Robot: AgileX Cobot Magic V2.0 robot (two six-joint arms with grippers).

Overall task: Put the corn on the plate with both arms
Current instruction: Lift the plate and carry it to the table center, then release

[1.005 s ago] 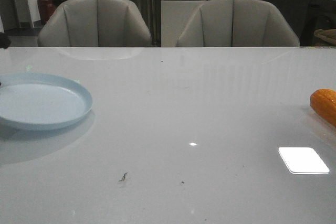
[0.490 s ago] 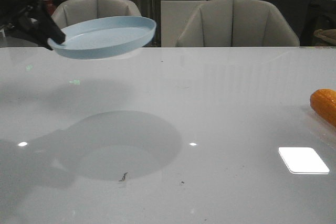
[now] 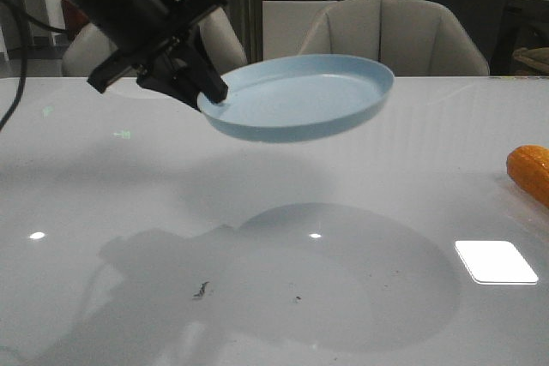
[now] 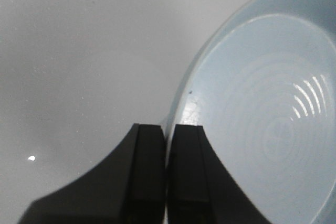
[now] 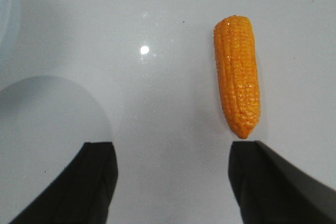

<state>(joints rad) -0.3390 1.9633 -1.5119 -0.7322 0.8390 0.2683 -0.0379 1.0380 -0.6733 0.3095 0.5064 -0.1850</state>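
My left gripper (image 3: pixel 213 92) is shut on the rim of the pale blue plate (image 3: pixel 300 105) and holds it in the air over the middle of the table, tilted slightly. In the left wrist view the two fingers (image 4: pixel 186 145) pinch the plate's rim (image 4: pixel 184 98). The orange corn (image 3: pixel 530 171) lies on the table at the right edge of the front view. In the right wrist view the corn (image 5: pixel 237 80) lies flat, its tapered tip just ahead of one finger. My right gripper (image 5: pixel 170 150) is open and empty above the table; it is out of the front view.
The grey glossy table (image 3: pixel 283 297) shows the plate's shadow and a bright light reflection (image 3: pixel 496 261). Two grey chairs (image 3: pixel 390 36) stand behind the far edge. A small dark speck (image 3: pixel 202 289) lies near the front.
The plate went from lying on the table at the left to being lifted by my left gripper, then carried right to above the table's middle. The corn has not moved.
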